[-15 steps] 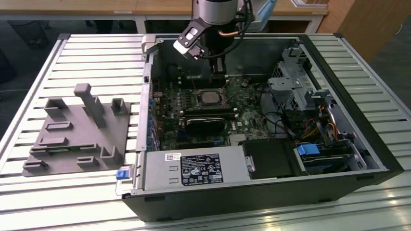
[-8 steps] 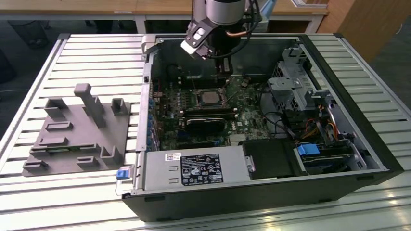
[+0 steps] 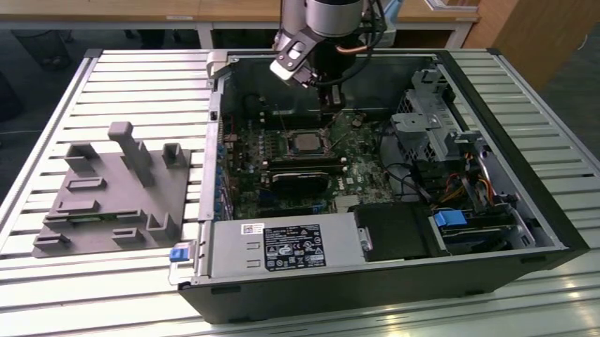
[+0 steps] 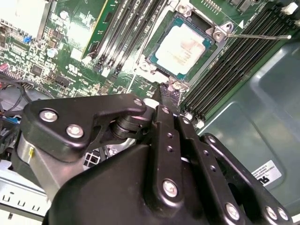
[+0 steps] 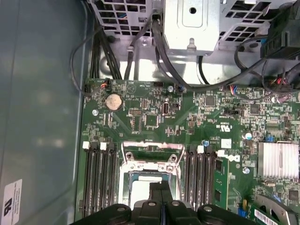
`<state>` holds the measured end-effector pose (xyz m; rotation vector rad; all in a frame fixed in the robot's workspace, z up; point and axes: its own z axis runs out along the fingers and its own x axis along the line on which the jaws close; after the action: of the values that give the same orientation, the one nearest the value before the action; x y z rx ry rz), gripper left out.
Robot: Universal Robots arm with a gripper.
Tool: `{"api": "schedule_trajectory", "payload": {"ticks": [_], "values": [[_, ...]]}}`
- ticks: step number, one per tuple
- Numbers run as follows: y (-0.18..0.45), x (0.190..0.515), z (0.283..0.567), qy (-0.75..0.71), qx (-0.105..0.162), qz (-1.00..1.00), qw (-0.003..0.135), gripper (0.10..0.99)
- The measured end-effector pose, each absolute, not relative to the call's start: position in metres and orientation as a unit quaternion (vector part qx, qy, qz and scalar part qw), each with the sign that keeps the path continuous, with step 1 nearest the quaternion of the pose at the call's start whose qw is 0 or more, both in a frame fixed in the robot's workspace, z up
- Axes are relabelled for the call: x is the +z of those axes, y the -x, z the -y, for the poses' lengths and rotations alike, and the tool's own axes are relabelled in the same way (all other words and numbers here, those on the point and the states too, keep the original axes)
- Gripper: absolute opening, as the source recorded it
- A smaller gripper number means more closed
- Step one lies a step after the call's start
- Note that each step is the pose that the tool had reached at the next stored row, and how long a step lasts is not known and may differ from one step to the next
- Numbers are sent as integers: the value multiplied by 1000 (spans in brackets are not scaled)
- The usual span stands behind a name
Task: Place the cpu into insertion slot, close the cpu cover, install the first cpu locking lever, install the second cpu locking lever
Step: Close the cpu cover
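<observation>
Now cpu lies just past closed pincer tips, w/o grip.

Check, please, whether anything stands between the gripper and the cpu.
Nothing visible does. The cpu lies in the insertion slot, and the gripper hangs close beside it with its fingers together. The memory slots stand to either side, not in between.

a grey fixture lies on the slatted table beside the open computer case; a coin battery sits near the memory slots.
</observation>
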<state>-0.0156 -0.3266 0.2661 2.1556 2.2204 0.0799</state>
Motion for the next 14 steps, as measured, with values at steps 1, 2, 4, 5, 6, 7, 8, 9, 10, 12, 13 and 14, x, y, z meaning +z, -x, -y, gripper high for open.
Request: {"api": "schedule_trajectory", "payload": {"ticks": [1,2,4,5,6,7,8,9,10,12,13,14], "values": [[15,266,326,-696,26,-717,23,106],[15,266,326,-696,26,-717,23,106],[14,266,326,-696,26,-717,23,106],[14,266,325,-696,26,-717,23,106],[14,266,325,-696,26,-717,23,106],[13,266,325,-696,26,-717,23,106],[13,266,324,-696,26,-717,23,106],[12,266,324,-696,25,-717,23,106],[12,266,324,-696,25,-717,23,106],[11,266,323,-696,25,-717,23,106],[11,266,323,-696,25,-717,24,106],[10,266,323,-696,25,-717,24,106]]}}
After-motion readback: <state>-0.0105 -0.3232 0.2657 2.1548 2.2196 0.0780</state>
